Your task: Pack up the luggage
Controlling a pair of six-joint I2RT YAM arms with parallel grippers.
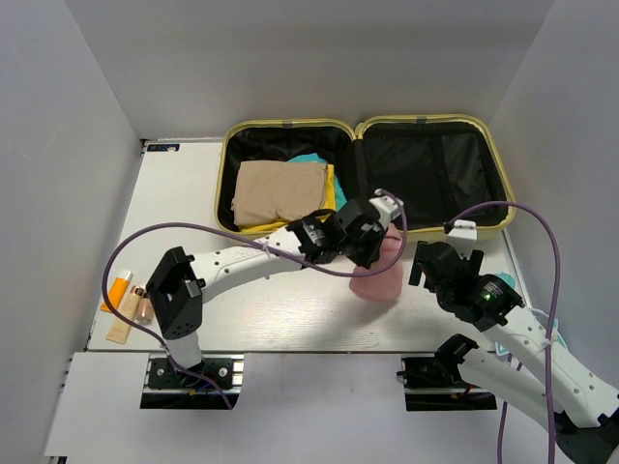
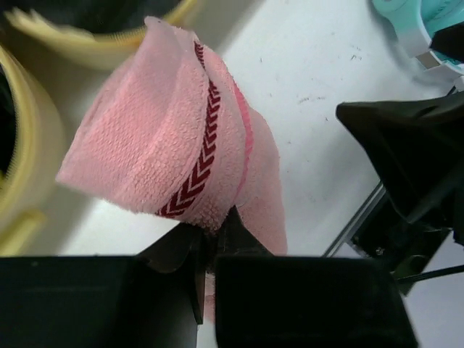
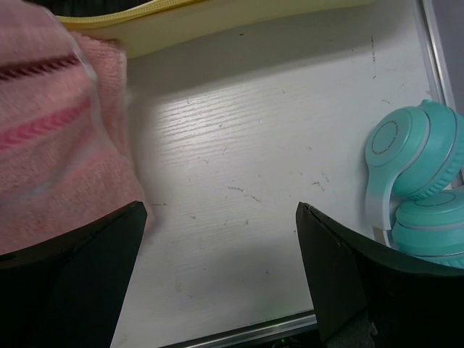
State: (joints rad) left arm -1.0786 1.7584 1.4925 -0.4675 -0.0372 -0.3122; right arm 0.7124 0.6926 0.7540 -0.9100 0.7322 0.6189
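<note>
The luggage (image 1: 222, 184) lies open at the back of the table, a pale yellow shell with black lining. Its left half holds a folded beige cloth (image 1: 279, 191) over teal and yellow items; its right half (image 1: 430, 169) shows only lining. My left gripper (image 1: 372, 244) is shut on a pink towel (image 1: 379, 275) with a red chevron stripe, held just in front of the suitcase hinge. In the left wrist view the towel (image 2: 167, 138) hangs from the fingertips (image 2: 235, 225). My right gripper (image 1: 440, 263) is open and empty, right of the towel (image 3: 51, 123).
Teal headphones (image 3: 413, 181) lie on the table right of my right gripper, also seen in the left wrist view (image 2: 409, 22). Small tubes and bottles (image 1: 124, 302) lie at the table's left edge. The suitcase rim (image 3: 217, 18) is close ahead. Grey walls enclose the table.
</note>
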